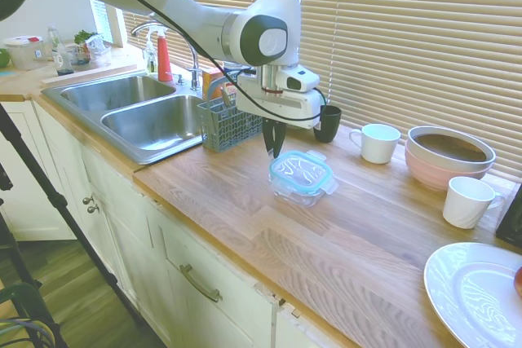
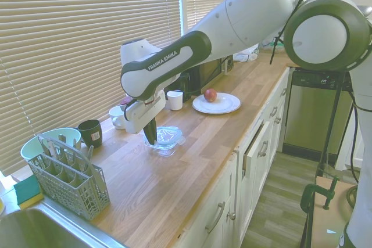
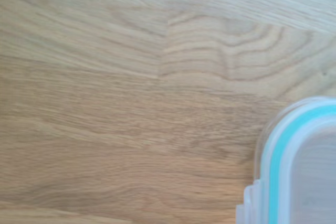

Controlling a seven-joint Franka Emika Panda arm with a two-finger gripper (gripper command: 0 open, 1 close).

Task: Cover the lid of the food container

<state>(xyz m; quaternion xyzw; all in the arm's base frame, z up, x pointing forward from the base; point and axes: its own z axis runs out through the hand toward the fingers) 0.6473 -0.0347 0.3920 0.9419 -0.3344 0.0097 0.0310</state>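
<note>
The lid [image 1: 300, 170], clear with a teal rim seal, lies on top of the clear glass food container [image 1: 298, 191] in the middle of the wooden counter. Seen from the other side, the lid [image 2: 165, 136] sits over the food container [image 2: 163, 146]. My gripper [image 1: 273, 146] hangs just beside the container's sink-side edge, fingers pointing down, close together and holding nothing. The second exterior view shows the gripper [image 2: 150, 136] at the container's left edge. In the wrist view only a corner of the lid [image 3: 299, 166] shows over bare wood.
A grey cutlery basket [image 1: 224, 124] stands by the sink [image 1: 155, 124]. Behind the container are a black cup [image 1: 328, 122], a white mug [image 1: 377, 143] and stacked bowls [image 1: 449, 156]. Another mug [image 1: 466, 201] and a white plate [image 1: 477, 295] lie further right.
</note>
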